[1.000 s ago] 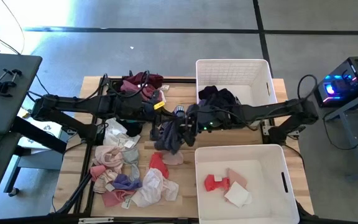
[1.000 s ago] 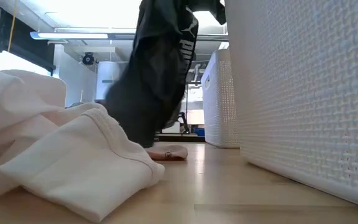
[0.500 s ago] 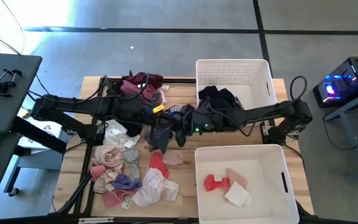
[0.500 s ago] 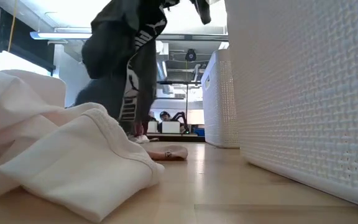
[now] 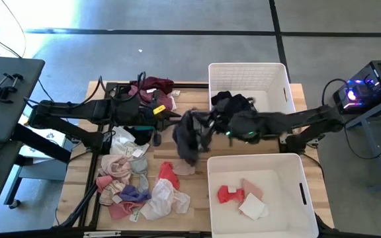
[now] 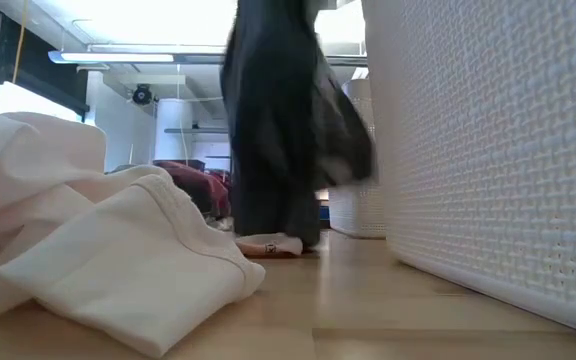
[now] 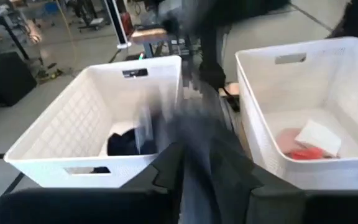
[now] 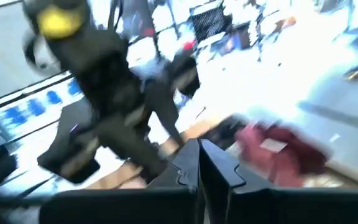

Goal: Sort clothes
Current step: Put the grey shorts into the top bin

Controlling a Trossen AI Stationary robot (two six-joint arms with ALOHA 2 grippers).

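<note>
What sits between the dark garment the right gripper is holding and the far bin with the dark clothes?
Nothing visible does. The dark garment hangs from the right gripper just beside the far bin; only that bin's near side wall lies between them, so lift it over.

Garment (image 5: 189,135) hanging between clothes pile (image 5: 136,182) and two bins (image 5: 249,82).

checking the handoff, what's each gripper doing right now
Left gripper: cannot be told, nothing visibly held.
Right gripper: closed on the dark grey fabric garment.
</note>
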